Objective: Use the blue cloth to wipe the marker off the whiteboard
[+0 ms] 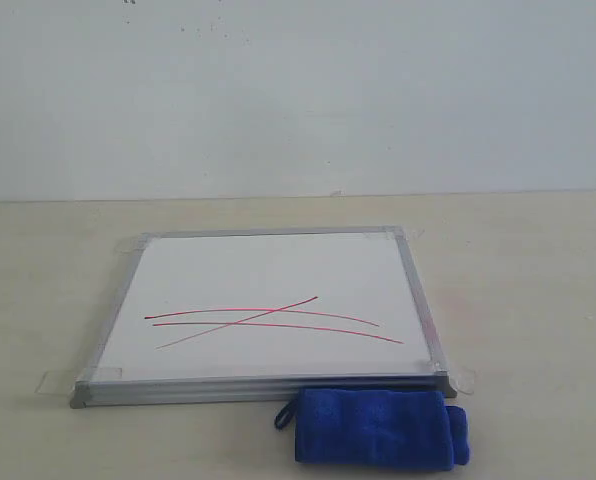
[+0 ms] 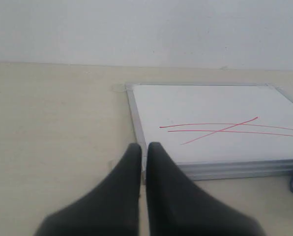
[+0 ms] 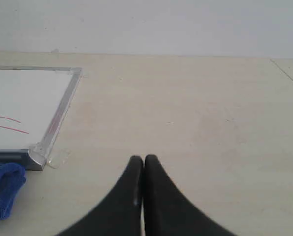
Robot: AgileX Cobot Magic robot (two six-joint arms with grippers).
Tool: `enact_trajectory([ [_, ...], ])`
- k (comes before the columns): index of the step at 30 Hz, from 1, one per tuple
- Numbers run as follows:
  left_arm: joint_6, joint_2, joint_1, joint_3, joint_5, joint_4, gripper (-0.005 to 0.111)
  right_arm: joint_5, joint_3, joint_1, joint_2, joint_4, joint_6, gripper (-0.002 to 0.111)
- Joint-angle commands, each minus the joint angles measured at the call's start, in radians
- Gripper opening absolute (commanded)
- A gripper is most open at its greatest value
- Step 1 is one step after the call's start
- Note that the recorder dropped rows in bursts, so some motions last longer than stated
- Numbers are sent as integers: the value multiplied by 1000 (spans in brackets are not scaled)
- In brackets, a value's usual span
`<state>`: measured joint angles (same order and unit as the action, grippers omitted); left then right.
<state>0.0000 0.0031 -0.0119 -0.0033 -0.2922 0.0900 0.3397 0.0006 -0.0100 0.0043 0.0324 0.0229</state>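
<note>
Nearest the exterior camera, the blue cloth (image 1: 378,428) lies rolled on the table (image 1: 38,280), just beside the near right edge of the whiteboard (image 1: 268,265). Red marker (image 1: 263,314) lines cross the board unwiped, so the task looks unstarted, and fetching the cloth is the step in hand. That likely calls for the right end effector (image 3: 143,158) to spread and close on the roll. Only the wrist views show the arms: right fingers pressed together, left end effector (image 2: 144,146) nearly so, both empty.
</note>
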Motion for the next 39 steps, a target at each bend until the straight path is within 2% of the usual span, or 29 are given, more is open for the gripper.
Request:
enact_trajectory([
  [1, 0, -3, 2, 3, 3, -1, 4, -6, -1, -1, -4, 4, -3, 0],
  [22, 0, -3, 2, 3, 3, -1, 4, -25, -1, -1, -4, 4, -41, 0],
  [25, 0, -3, 2, 3, 3, -1, 4, -80, -1, -1, -4, 7, -128, 0],
  [31, 0, -3, 2, 3, 3, -1, 4, -320, -1, -1, -4, 3, -103, 0],
  [39, 0, -3, 2, 3, 3, -1, 4, -511, -1, -1, -4, 3, -103, 0],
])
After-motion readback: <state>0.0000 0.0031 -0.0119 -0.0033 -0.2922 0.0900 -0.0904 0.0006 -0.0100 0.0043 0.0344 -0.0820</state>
